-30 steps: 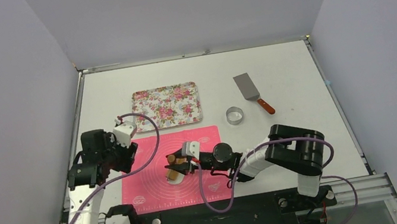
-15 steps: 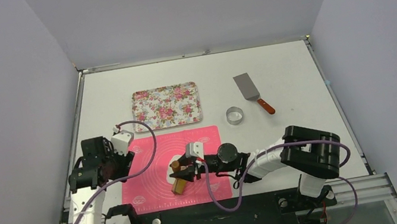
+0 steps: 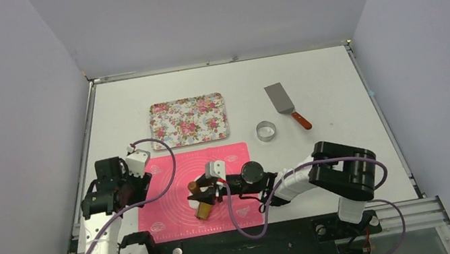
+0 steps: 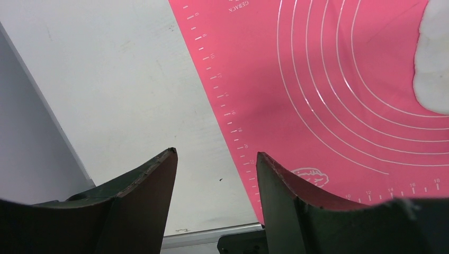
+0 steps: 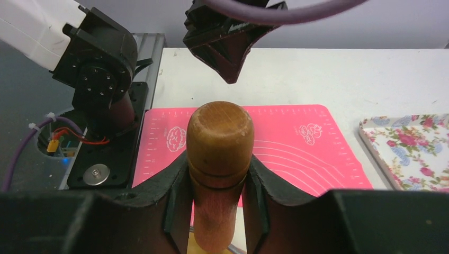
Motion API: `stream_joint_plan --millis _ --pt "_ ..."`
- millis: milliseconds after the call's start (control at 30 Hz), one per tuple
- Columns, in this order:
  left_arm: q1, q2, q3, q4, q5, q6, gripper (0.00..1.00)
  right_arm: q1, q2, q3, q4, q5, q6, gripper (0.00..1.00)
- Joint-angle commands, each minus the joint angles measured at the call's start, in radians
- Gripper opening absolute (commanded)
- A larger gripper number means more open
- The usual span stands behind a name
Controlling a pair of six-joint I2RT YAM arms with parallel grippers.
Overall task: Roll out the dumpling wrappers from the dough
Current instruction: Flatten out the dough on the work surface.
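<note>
You had the right gripper (image 3: 211, 188) clamped on the rolling pin (image 5: 220, 132) to flatten the dough (image 4: 434, 58) on the pink mat (image 3: 167, 208); left gripper (image 4: 216, 156) hung spread and empty, clear of it.

We are holding our left gripper (image 4: 216, 159) wide open, pointing downward. We are stretching our right arm (image 3: 299, 180) leftward, its gripper (image 5: 218, 180) clamping a pin (image 5: 219, 132) between both fingers.

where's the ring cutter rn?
In the top view the ring cutter sits on the table right of centre, just beyond the pink mat's far right corner, between the floral tray and the spatula.
</note>
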Motion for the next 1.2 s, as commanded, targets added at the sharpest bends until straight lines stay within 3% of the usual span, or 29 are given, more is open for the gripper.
stream_joint_plan --millis 0,167,333,533,700,833,1167 --pt "0.003 -0.008 -0.012 0.075 -0.014 -0.013 0.55 -0.012 -0.136 0.043 0.005 -0.023 -0.051 0.0" --pt "0.003 -0.01 -0.028 0.088 -0.023 -0.017 0.55 -0.015 -0.102 0.076 0.037 -0.015 -0.06 0.0" --pt "0.0 -0.008 -0.028 0.089 -0.022 -0.015 0.55 -0.045 0.079 0.131 0.171 -0.025 -0.015 0.0" --pt "-0.006 -0.003 -0.032 0.093 -0.017 -0.011 0.55 -0.086 0.111 0.106 0.017 -0.074 -0.057 0.0" --pt "-0.005 -0.001 -0.035 0.096 -0.021 -0.013 0.55 -0.093 0.172 0.008 0.119 -0.076 0.008 0.0" --pt "-0.006 0.002 -0.035 0.096 -0.021 -0.012 0.55 -0.082 0.154 -0.045 0.12 -0.041 0.012 0.0" --pt "-0.005 0.006 -0.035 0.097 -0.019 -0.011 0.55 -0.05 -0.056 -0.142 -0.107 0.056 -0.07 0.0"
